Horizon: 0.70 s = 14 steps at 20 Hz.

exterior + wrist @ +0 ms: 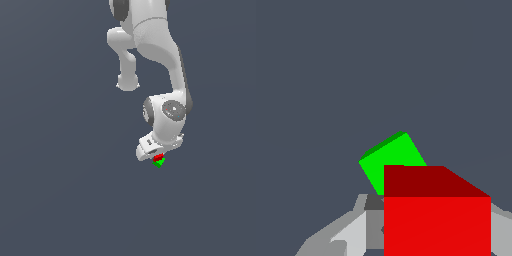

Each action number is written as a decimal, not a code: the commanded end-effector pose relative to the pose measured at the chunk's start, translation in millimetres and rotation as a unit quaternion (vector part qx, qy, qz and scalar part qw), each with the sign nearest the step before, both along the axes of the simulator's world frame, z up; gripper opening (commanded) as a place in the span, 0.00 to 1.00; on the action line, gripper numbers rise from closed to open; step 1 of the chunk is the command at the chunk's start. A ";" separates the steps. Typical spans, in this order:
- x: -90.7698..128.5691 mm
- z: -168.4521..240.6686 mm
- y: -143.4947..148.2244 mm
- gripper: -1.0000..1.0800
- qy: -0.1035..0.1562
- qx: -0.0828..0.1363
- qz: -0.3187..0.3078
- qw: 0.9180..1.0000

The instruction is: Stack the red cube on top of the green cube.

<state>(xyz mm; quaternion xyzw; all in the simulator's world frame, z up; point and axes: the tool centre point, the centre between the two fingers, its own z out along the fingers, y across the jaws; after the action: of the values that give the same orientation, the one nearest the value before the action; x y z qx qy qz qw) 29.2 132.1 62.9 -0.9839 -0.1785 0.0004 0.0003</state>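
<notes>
Red cube (pixel 159 157) sits in your claw (pixel 158 159), right under the white arm's (pixel 165 55) wrist, and in the exterior view it's directly above the green cube (pixel 158 163), the two touching or near enough that you can't separate them at this resolution. Wrist view: red cube (pixel 437 225) fills the near field, square to the camera, with a grey finger (pixel 353 232) flanking one side of it and a sliver of another on the opposite side; looks clamped on the red cube, claw (pixel 431 235) closed around it. Green cube (pixel 392 160) shows beyond the red one, rotated relative to it, so the edges don't line up, and only partly covered by red from this angle. You can't tell from either view whether red is resting its weight on green or held just over it. Green cube lies on the flat dark grey worktop (pixel 60 175), toward the exterior view's right of centre. Arm comes down from the top of the exterior view, elbow bent, wrist tilted over the pair.
</notes>
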 end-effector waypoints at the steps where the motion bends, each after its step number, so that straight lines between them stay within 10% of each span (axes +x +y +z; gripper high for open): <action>1: 5.3 -1.4 7.6 0.00 -0.001 0.000 -0.001 1.000; 8: 10.3 -3.0 15.2 0.00 -0.001 0.000 -0.001 1.000; 9: 10.3 -3.0 15.2 0.96 -0.001 0.000 -0.001 1.000; 14: 10.3 -3.0 15.2 0.96 -0.001 0.000 -0.001 1.000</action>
<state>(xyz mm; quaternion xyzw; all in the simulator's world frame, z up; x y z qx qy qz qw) 39.3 147.3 59.8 -0.9841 -0.1779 0.0000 0.0000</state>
